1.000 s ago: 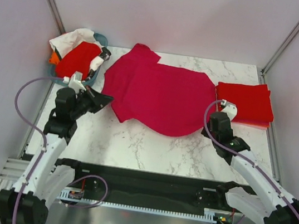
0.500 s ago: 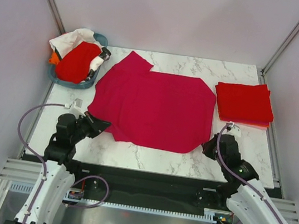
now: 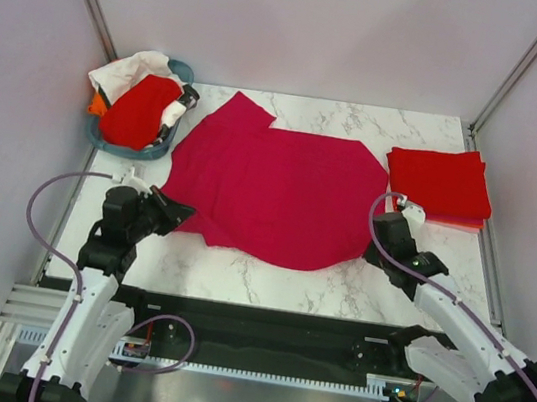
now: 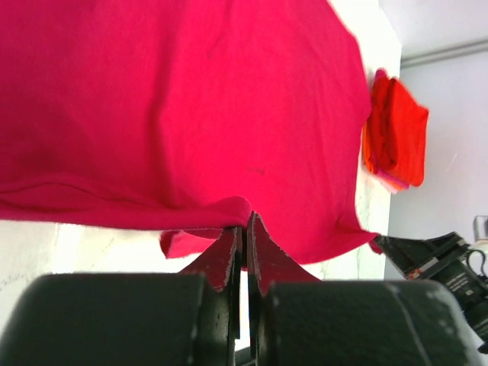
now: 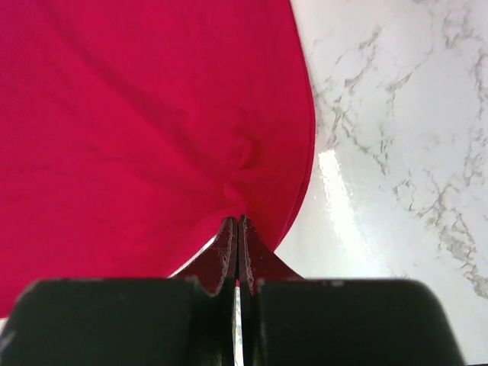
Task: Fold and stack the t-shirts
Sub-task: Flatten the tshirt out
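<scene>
Marble table (image 3: 278, 275) between pale walls: you see the crimson-pink t-shirt (image 3: 280, 193) spread across its middle. Your left gripper (image 4: 245, 225) is closed tight and pinches the near left edge of this shirt; the cloth stretches away from its tips toward the far side. Your right gripper (image 5: 238, 225) is closed too, on the near right edge, where the fabric bunches. Just beside the shirt, on the right, lies the stack of folded red t-shirts (image 3: 440, 183). At the far left corner the teal basket (image 3: 150, 152) holds another red shirt (image 3: 139, 109).
</scene>
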`<state>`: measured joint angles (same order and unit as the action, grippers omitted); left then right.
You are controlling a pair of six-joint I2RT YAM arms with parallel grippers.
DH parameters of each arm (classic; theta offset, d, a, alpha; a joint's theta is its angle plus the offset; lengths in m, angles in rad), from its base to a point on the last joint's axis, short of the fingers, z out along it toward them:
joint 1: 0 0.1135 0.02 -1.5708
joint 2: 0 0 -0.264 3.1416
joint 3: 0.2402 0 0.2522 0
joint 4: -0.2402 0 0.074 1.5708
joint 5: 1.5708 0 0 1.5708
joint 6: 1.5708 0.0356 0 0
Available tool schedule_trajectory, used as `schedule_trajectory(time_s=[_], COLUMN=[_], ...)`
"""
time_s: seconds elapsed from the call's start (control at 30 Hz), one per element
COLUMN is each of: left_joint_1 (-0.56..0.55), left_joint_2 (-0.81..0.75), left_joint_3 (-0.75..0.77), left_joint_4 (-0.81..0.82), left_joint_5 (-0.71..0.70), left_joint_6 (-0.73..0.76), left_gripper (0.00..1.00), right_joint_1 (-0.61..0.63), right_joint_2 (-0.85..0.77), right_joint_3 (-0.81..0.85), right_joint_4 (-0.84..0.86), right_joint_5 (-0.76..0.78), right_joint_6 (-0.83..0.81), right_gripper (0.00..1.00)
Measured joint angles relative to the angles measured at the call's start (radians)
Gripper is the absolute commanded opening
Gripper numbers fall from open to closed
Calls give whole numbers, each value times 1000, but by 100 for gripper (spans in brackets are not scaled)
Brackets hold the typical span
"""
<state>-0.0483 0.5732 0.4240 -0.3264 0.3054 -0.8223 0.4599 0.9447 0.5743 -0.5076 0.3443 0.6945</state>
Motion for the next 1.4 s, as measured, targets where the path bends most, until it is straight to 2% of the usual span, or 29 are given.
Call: schedule_trajectory(time_s=[0.13, 0.37, 0.6, 1.03, 1.4], left_joint_1=[0, 0, 0, 0, 0], left_joint_2=[25, 114, 289, 541, 671], left_joint_3=[73, 133, 205, 339, 468], left_joint_4=[2, 26, 53, 118, 141], left_joint_5=[-25, -51, -72, -94, -95], left_joint_6=[2, 5, 13, 29, 42], left_gripper=[2, 2, 2, 2, 2], right_joint_1=[0, -14, -72, -189, -236], right_joint_2=[99, 180, 248, 401, 502], right_joint_3=[35, 49, 118, 230, 276], right_joint_4=[24, 57, 94, 147, 188], right_joint_5=[45, 75, 75, 16, -28], right_joint_6=[-14, -22, -37, -80, -101], right_gripper=[0, 0, 0, 0, 0])
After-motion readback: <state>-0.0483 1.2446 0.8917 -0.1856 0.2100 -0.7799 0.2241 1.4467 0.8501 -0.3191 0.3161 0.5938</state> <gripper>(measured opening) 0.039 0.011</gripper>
